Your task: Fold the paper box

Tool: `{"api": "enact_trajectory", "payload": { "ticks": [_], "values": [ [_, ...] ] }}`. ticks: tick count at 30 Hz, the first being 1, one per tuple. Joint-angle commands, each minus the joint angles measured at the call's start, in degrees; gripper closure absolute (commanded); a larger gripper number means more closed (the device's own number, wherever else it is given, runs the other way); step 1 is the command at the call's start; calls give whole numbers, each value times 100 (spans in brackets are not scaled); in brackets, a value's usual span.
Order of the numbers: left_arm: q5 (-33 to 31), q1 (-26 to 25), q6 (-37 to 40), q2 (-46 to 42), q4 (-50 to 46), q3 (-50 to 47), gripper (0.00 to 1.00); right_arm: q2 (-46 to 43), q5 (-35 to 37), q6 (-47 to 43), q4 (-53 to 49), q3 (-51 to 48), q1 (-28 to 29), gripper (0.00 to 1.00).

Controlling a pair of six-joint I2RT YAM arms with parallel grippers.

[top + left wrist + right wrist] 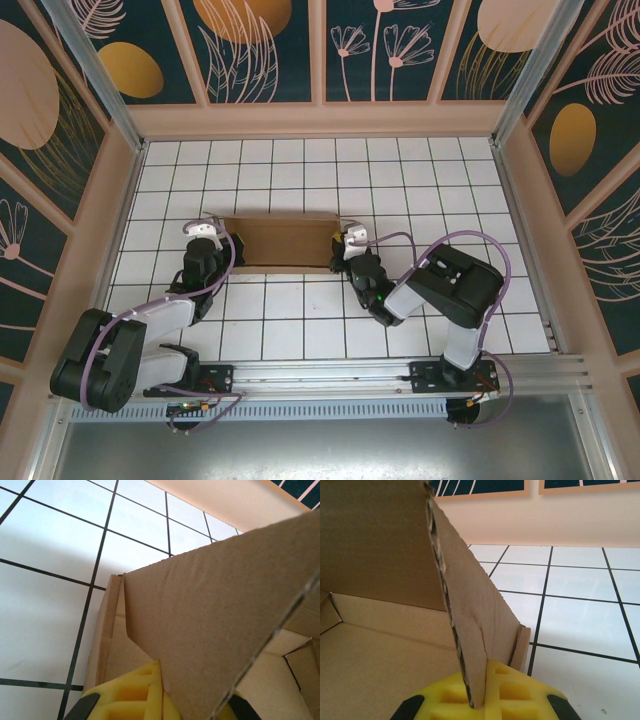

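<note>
The paper box (280, 242), a brown corrugated cardboard mailer, lies on the white tiled surface (300, 330) between the two sets of fingers, its long side running from one to the other.

The left fingers (125, 697) sit at the box's left end and are closed onto an upright cardboard flap (215, 625). The flap rises from between the yellow pads and spreads up and to the right of them. Just left of the pads stands a low side wall (102, 635) of the box, with bare tiles beyond it. To the right of the pads, under the flap, is the box's inner floor.

The right fingers (507, 695) sit at the box's right end and pinch another upright flap (470, 630). Its raw corrugated edge climbs from between the yellow pads toward the upper left. Left of these pads lies the box's open interior (375, 665). Just to their right a short end wall (521, 645) stands beside the flap, and past it is open tiled surface.
</note>
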Motion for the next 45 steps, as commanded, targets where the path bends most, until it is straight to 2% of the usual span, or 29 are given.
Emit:
{"api": "enact_trajectory", "payload": {
  "ticks": [1, 4, 9, 12, 17, 20, 27, 33, 35, 38, 40, 42, 45],
  "values": [
    [-118, -53, -219, -4, -438, -81, 94, 123, -2, -104, -11, -213, 56, 99],
    [-436, -52, -396, -159, -758, -67, 96, -28, 3, -202, 83, -349, 55, 97],
    [-543, -54, -580, -353, -793, -245, 96, -291, -283, -362, 88, -503, 55, 91],
    [-508, -72, -507, -317, -797, -261, 96, -522, -702, -370, 77, -650, 63, 83],
    [-546, -129, -291, -219, -871, -130, 96, -1273, -1106, -172, -3, -1084, 59, 62],
    [-543, -168, -301, -157, -819, -115, 96, -1830, -1394, -51, -154, -1384, 46, 57],
    [-560, -258, -188, -82, -839, 18, 96, -3404, -1256, 331, -453, -2106, 11, 58],
    [-554, -267, -222, -144, -828, 63, 95, -5134, -770, 385, -1308, -2349, -145, 64],
    [-430, -288, -229, -69, -795, 138, 93, -5719, -837, 550, -2540, -1876, -354, 61],
    [-262, -344, -221, 133, -815, 317, 91, -5948, -1209, 838, -4477, -663, -820, 58],
    [-169, -362, -238, 265, -831, 404, 90, -5821, -1288, 839, -4946, -43, -953, 64],
    [-121, -379, -250, 353, -819, 458, 89, -5614, -1429, 717, -5008, 402, -974, 77],
    [-8, -384, -273, 453, -793, 518, 88, -5029, -2180, 1206, -5633, 1321, -1026, 80]
  ]
}}
